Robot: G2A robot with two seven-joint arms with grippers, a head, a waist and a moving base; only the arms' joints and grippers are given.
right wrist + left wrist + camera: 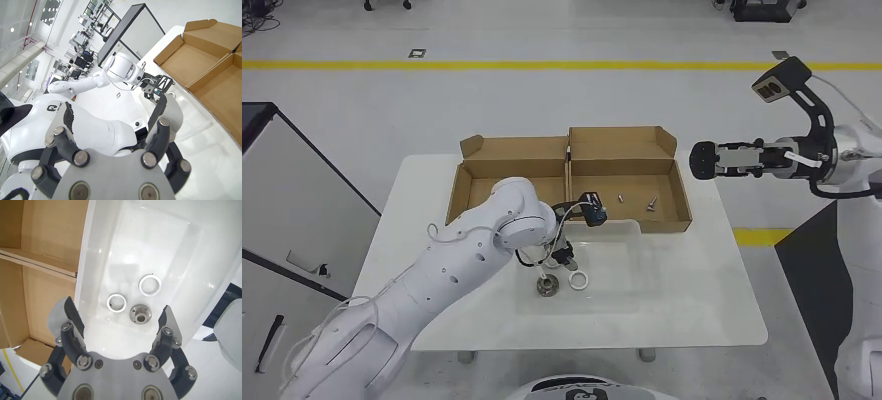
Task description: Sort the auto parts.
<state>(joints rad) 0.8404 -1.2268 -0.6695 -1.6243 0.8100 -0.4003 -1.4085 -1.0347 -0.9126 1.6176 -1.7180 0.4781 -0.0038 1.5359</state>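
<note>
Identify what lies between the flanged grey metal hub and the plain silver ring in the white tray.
Nothing; left wrist view shows bare white tray floor between grey metal hub and plain silver ring.

Pale grey floor [362, 110], yellow line [542, 64] across it; dark-framed panel [138, 30] (pale face); desks [81, 56], chairs far back; ceiling spotlights [12, 29] lit.
</note>
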